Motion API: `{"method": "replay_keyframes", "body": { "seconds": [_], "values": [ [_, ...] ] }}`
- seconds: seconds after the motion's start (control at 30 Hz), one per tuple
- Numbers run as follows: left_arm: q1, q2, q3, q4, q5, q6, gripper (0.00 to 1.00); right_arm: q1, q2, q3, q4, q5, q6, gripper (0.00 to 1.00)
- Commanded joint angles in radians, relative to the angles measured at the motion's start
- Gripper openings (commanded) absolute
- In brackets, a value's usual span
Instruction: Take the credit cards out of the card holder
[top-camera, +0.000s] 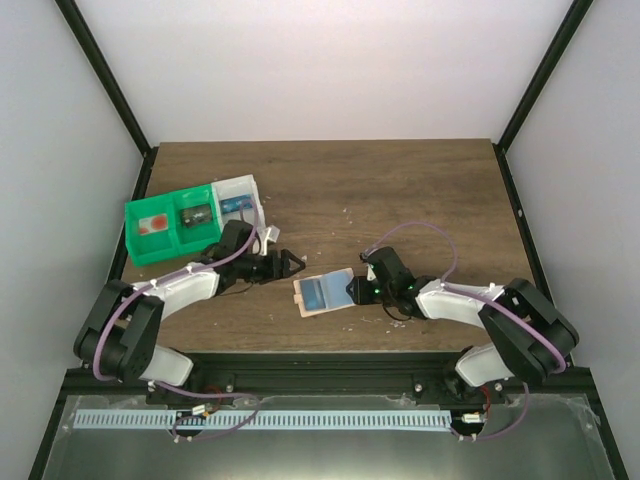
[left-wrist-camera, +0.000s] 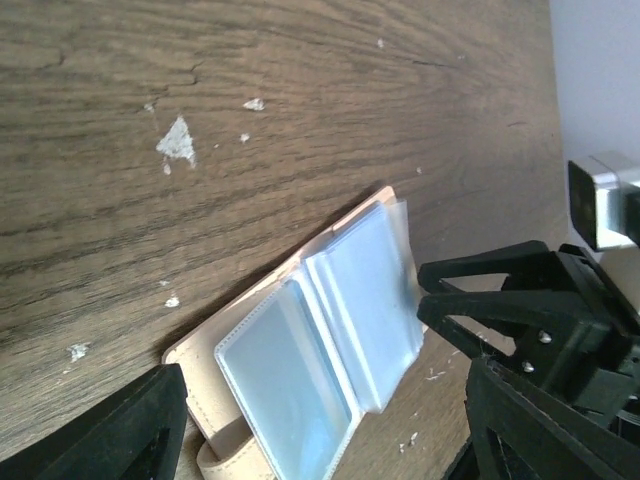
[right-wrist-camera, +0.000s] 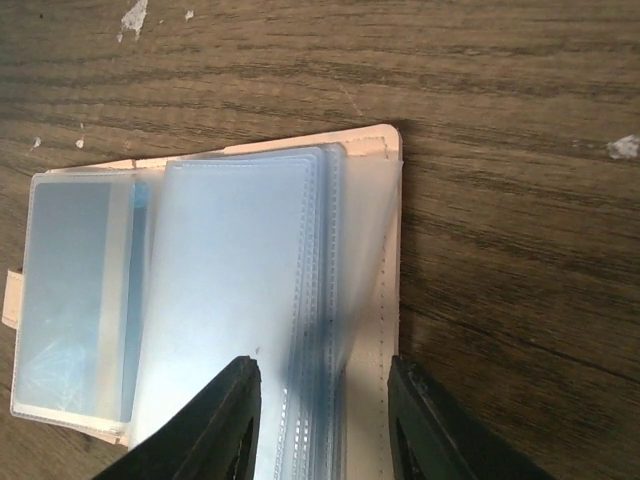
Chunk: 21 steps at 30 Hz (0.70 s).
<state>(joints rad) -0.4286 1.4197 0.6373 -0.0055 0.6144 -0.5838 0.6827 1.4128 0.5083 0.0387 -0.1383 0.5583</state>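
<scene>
The card holder (top-camera: 322, 293) lies open on the wood table, a tan cover (right-wrist-camera: 386, 300) with clear bluish plastic sleeves (left-wrist-camera: 300, 360) fanned up from it. A bluish credit card (right-wrist-camera: 75, 290) shows inside the left sleeve. My right gripper (right-wrist-camera: 325, 400) straddles the holder's right side, one finger on the sleeves and the other against the cover's outer edge, closing in on them. In the top view my right gripper (top-camera: 352, 290) sits at the holder's right end. My left gripper (top-camera: 290, 262) stands open just left of the holder, its fingers (left-wrist-camera: 130, 430) wide on either side.
A green bin (top-camera: 165, 228) and a white bin (top-camera: 240, 205) stand at the back left behind my left arm, with small items inside. White flecks dot the wood. The black frame rail runs along the table's near edge.
</scene>
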Motion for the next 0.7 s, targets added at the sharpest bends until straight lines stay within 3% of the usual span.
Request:
{"method": "replay_keyframes", "body": {
  "seconds": [0.0,0.37,0.67],
  "values": [
    [-0.006,0.032,-0.023,0.097,0.018,-0.018,0.78,-0.004,0.008,0.009,0.041,-0.049,0.014,0.35],
    [-0.006,0.084,-0.059,0.15,0.036,-0.028,0.67,0.012,0.029,-0.057,0.145,-0.197,0.089,0.2],
    [-0.006,0.104,-0.058,0.142,0.037,-0.027,0.63,0.031,0.022,-0.096,0.196,-0.238,0.128,0.18]
  ]
}}
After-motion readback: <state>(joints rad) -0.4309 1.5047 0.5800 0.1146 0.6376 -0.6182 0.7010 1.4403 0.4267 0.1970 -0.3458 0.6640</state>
